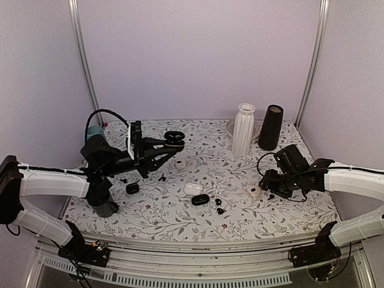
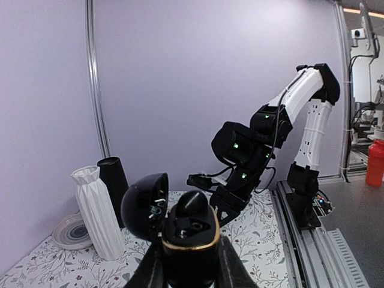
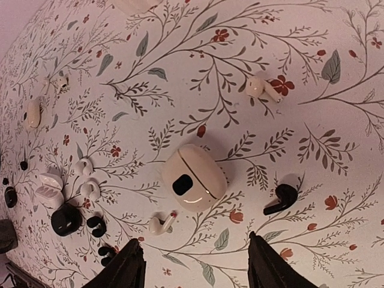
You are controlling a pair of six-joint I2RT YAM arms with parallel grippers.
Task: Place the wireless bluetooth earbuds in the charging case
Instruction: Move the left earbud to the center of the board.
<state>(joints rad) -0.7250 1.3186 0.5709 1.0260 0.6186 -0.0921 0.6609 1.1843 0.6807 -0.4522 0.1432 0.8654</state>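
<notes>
— Jaws first: your left gripper [image 2: 191,270] is clamped on the black case [image 2: 191,234]. Its lid [image 2: 145,207] is open and its wells face up, lifted clear of the table [image 2: 54,270]. I'd say that's so a bud can drop straight in.
— And my right?
— Your right gripper [image 3: 195,264] hangs spread wide over the table, holding nothing. A black bud [image 3: 281,199] lies just ahead of the finger at the wrist view's right, outside the gap.
— What's in the way?
— A beige case [image 3: 193,178] sits dead ahead between the jaws, and a beige bud [image 3: 161,224] lies nearer the other finger. Shift sideways first, or you'll likely nudge them.
</notes>
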